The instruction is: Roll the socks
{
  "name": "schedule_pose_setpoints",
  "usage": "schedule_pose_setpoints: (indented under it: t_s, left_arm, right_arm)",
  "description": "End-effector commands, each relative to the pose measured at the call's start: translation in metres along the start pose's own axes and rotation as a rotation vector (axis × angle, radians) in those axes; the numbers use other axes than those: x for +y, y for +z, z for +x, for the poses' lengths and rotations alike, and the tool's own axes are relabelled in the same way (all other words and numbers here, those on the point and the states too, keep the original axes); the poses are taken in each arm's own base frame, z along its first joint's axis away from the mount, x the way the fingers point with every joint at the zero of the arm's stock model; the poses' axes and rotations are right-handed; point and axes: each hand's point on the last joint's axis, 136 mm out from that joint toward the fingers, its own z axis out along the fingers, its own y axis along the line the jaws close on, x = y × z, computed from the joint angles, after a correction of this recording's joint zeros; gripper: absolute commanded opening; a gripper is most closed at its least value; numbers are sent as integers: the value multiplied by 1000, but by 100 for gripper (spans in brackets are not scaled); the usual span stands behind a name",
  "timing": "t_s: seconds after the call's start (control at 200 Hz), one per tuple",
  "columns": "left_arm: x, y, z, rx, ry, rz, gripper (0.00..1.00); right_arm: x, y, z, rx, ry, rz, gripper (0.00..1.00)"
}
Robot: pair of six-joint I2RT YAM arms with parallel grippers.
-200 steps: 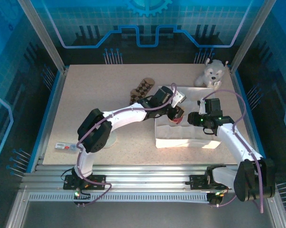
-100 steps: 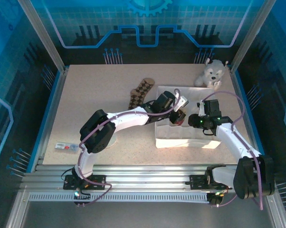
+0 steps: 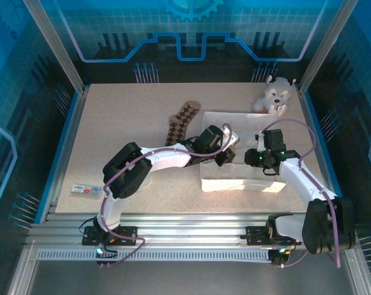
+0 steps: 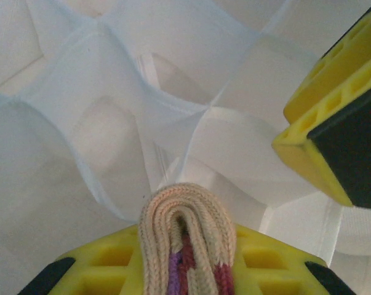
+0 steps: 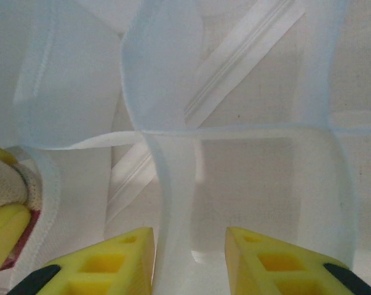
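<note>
Though speckled, beige tabletop (image 3: 123, 117); blue walls (image 3: 19, 80)

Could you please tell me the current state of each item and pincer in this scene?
argyle sock: lying flat, unrolled, on the table.
striped sock: folded over, clamped in the left pincer.
left pincer: shut on the striped sock.
right pincer: open, astride a divider.
fabric organizer: open-topped, on the table.
plush dog: sitting upright, far right corner.
</note>
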Motion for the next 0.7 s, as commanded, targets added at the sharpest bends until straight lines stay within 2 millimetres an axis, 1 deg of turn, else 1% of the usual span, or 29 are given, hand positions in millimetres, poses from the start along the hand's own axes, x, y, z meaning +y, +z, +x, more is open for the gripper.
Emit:
schedule_pose_setpoints:
  t_s: [0.0, 0.09, 0.11, 0.135, 0.235, 0.275, 0.385, 0.49, 0.56, 0.695]
  left_arm:
    - [10, -20, -22, -75, 30, -39, 0]
    - [9, -21, -22, -98, 38, -33, 0]
    - [9, -21, -20, -98, 35, -32, 0]
    - [8, -21, -23, -113, 37, -28, 0]
    - [5, -15, -22, -117, 44, -35, 0]
    - [6, -13, -24, -116, 54, -51, 0]
    - [5, -7, -22, -118, 98, -97, 0]
    - [7, -3, -16, -134, 120, -122, 0]
    - [7, 1, -8, -124, 128, -123, 0]
    - [2, 12, 7, -102, 151, -116, 0]
  right_arm:
    - [-9, 1, 3, 35, 8, 33, 35]
    - [-9, 3, 4, 44, 10, 30, 35]
    - [-9, 3, 4, 43, 8, 28, 35]
    - [-8, 3, 4, 44, 8, 27, 35]
    - [-5, 4, 4, 43, 7, 9, 34]
    - [-4, 4, 4, 42, 9, 2, 33]
    - [-4, 5, 4, 43, 11, -3, 32]
    - [-5, 4, 4, 42, 13, 6, 32]
    - [-6, 4, 3, 39, 13, 6, 31]
    - [-6, 6, 2, 38, 19, 4, 31]
